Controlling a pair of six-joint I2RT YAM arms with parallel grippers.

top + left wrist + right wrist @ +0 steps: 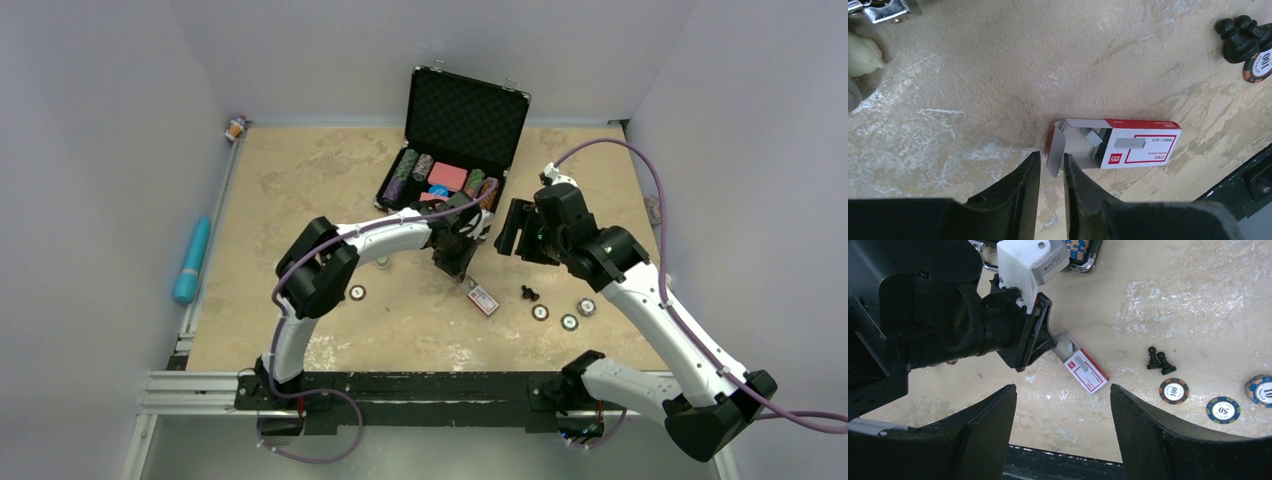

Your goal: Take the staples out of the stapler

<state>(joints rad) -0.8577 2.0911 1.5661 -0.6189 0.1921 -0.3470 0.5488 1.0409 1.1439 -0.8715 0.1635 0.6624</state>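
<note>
Two pincers: left pincer (pixel 1050 162) nearly clenched beside staple box (pixel 1143 145), right pincer (pixel 1063 405) released

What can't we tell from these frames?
- stapler: not identifiable in any view; the left arm blocks part of the top view.
- left claw: left wrist view, fingers nearly together; a thin pinched item would be too small to see.
- staple box: contents, shadowed by its flap, left wrist view.
- pale object: cut by the left wrist view's edge.
</note>
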